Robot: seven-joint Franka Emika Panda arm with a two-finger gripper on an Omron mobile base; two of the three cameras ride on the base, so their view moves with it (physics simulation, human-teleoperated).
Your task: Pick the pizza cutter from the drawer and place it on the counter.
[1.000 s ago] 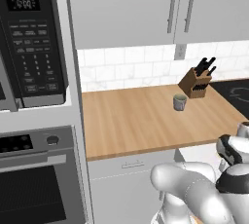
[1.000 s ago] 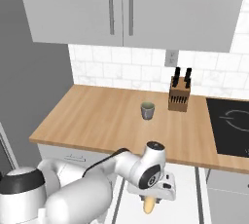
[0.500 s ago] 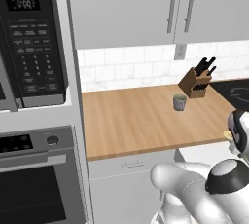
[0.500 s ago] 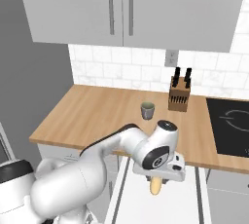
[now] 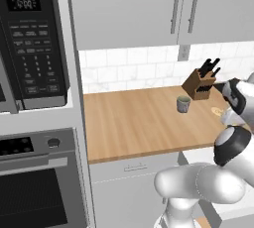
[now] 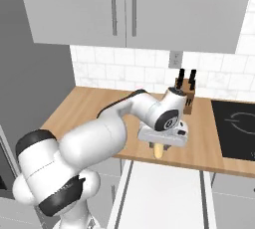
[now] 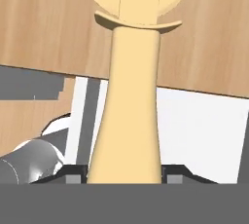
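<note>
Over the front edge of the broad light-brown wooden counter (image 6: pixel 99 108), your two-finger gripper (image 6: pixel 160 146) was clenched on the slim pale-yellow pizza cutter (image 7: pixel 129 96). Its long axis ran straight out from the fingers, rounded wheel end foremost above the wood, with the shallow white drawer (image 6: pixel 164 193) open below.

The robot is a glossy white arm (image 6: pixel 99 143) built of rounded, bulbous link shells. Dark grey to black bands separate the links at the joints, one on the large shoulder segment at the lower left of the right base view. The wrist link ends in a round dark cap with a small light mark. Below it sits a flat, light-grey rectangular hand block (image 6: pixel 163 135). The left base view shows a dark domed joint cap.
</note>
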